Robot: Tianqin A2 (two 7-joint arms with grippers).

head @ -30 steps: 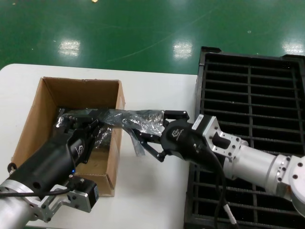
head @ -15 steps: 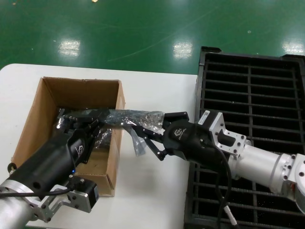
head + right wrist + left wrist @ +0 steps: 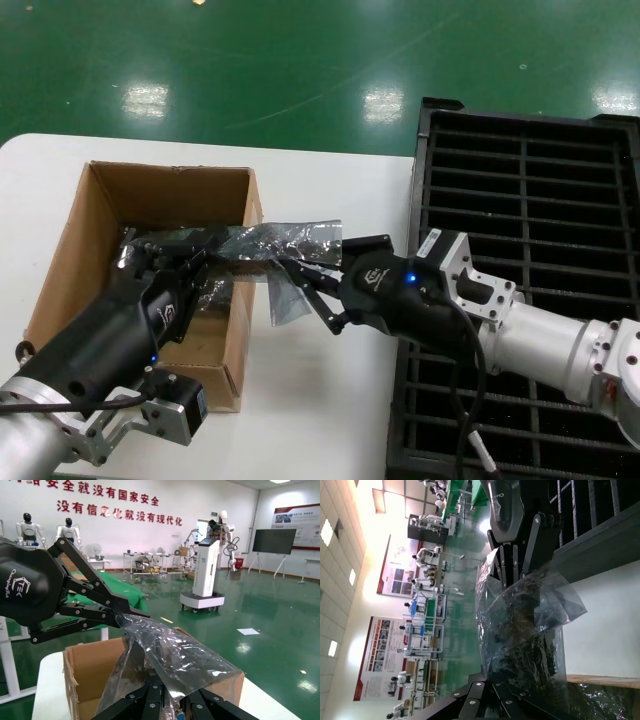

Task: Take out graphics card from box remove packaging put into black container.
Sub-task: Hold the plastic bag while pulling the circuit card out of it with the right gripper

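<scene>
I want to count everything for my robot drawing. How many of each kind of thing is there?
Robot hands: 2, left hand and right hand, both pinching the bag
Shiny plastic bags: 1
Cardboard boxes: 1
Black slotted trays: 1
White tables: 1
Total: 6

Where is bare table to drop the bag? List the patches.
Free: table beyond the box, up to the black container; and the near strip between them. Crowded: mid-gap, where left gripper and right gripper stretch the packaging.
</scene>
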